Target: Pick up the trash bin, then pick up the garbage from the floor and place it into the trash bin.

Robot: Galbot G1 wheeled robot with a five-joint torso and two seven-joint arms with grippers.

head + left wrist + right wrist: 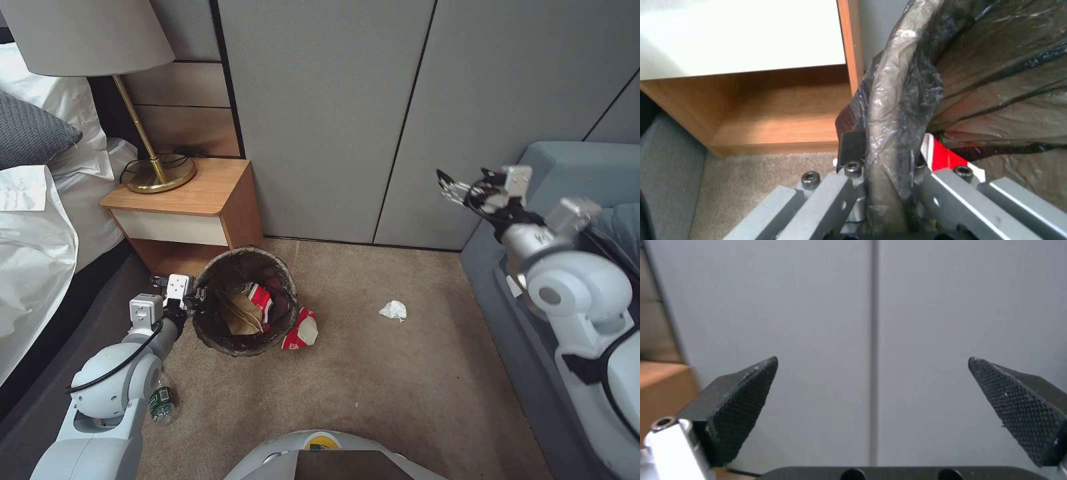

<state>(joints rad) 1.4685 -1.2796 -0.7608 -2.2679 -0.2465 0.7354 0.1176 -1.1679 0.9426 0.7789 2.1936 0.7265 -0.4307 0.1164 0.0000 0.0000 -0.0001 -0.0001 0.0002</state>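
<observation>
Left claw (882,186) clenched on trash bin (217,333) rim, fingertips hidden by bag; right claw (871,396) raised, spread apart, grasping nothing.

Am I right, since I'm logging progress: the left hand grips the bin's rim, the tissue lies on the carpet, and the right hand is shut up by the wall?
One thing is wrong: the right hand is open, its fingers wide apart in the right wrist view. The left hand does grip the bin rim, and the tissue does lie on the carpet.
</observation>
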